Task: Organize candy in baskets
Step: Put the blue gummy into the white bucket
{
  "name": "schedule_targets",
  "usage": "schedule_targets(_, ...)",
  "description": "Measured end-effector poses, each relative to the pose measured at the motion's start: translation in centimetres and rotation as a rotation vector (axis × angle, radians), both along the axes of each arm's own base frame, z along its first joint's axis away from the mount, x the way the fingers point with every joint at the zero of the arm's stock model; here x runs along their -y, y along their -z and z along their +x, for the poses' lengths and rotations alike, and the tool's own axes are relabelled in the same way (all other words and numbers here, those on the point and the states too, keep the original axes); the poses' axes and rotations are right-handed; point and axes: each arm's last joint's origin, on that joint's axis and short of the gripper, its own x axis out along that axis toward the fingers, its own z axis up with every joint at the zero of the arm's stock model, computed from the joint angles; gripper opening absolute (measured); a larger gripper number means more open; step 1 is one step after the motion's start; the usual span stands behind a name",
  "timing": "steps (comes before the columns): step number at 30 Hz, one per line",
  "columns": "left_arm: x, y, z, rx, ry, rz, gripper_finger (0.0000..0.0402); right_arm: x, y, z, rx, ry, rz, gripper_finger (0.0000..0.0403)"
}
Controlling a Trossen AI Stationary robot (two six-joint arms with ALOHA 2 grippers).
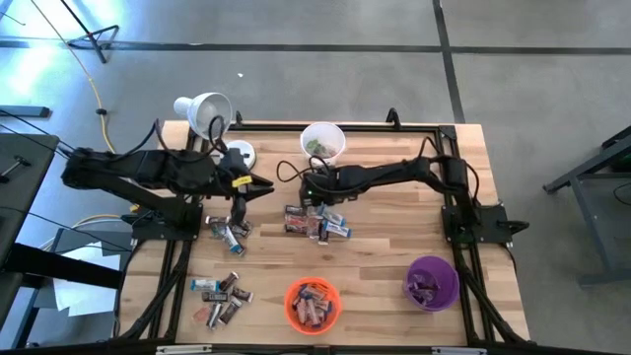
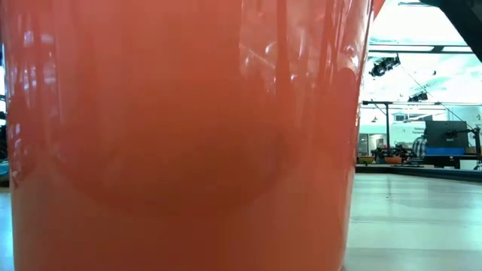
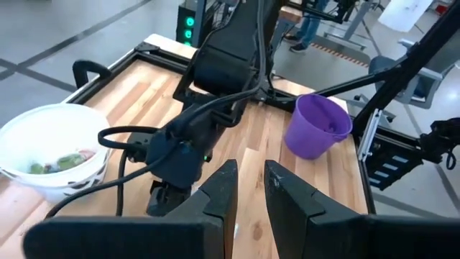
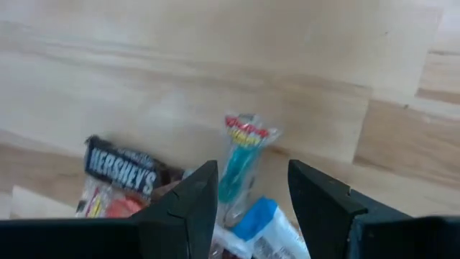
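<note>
Right tool [image 4: 248,198]: held open, empty, above the middle candy pile [image 1: 315,222].
Blue candy [image 4: 237,169]: lies lengthwise between the fingers.
Left tool [image 3: 250,191]: slightly open, empty.

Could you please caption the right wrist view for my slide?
Open right gripper poised above a blue-wrapped candy beside a Hershey's bar.

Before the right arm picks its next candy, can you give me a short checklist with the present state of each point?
1. Right gripper open: ok.
2. Right gripper over the middle candy pile: ok.
3. A piece between its fingers, the blue stick: ok.
4. Left gripper away from that pile: ok, it is beside it.
5. White basket has room: ok.
6. Which basket this piece belongs in: cannot tell.
</note>
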Motion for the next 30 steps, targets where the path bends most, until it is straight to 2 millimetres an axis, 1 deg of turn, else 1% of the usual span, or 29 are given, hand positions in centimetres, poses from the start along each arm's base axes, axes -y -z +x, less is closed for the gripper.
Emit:
schedule_targets(3, -0.1, -0.2, -0.5, 0.001, 0.003, 0.010, 0.0055, 0.4, 0.0, 0.0, 0.001, -0.005, 0.024, 0.0165)
schedule_targets(6, -0.2, -0.4, -1.0, 0.010, 0.004, 0.011, 0.0055, 0.5, 0.5, 0.1, -0.005, -0.014, 0.049, 0.0165)
schedule_targets(12, -0.3, -0.5, -1.4, 0.011, 0.006, 0.021, 0.0055, -0.1, 3.0, 0.9, -0.015, -0.055, 0.153, 0.0165)
schedule_targets(16, -0.4, -0.3, -1.6, -0.010, -0.021, 0.041, 0.0055, -0.3, 3.8, 1.3, -0.008, -0.048, 0.169, 0.0165)
schedule_targets(21, -0.5, -0.2, -1.7, -0.027, -0.039, 0.053, 0.0055, -0.2, 4.0, 1.1, -0.030, -0.052, 0.147, 0.0159)
schedule_targets(24, -0.5, -0.2, -1.8, -0.029, -0.042, 0.055, 0.0055, -0.1, 4.1, 1.0, -0.041, -0.057, 0.141, 0.0126)
schedule_targets(26, -0.5, -0.1, -1.8, -0.037, -0.046, 0.058, 0.0055, 0.0, 4.1, 1.0, -0.049, -0.056, 0.139, 0.0090)
schedule_targets(29, -0.5, -0.1, -1.9, -0.043, -0.048, 0.061, 0.0055, 0.0, 4.2, 0.9, -0.062, -0.063, 0.121, 0.0025)
schedule_targets(30, -0.5, 0.0, -1.9, -0.045, -0.048, 0.061, 0.0055, 0.0, 4.2, 0.9, -0.063, -0.068, 0.121, 0.0014)
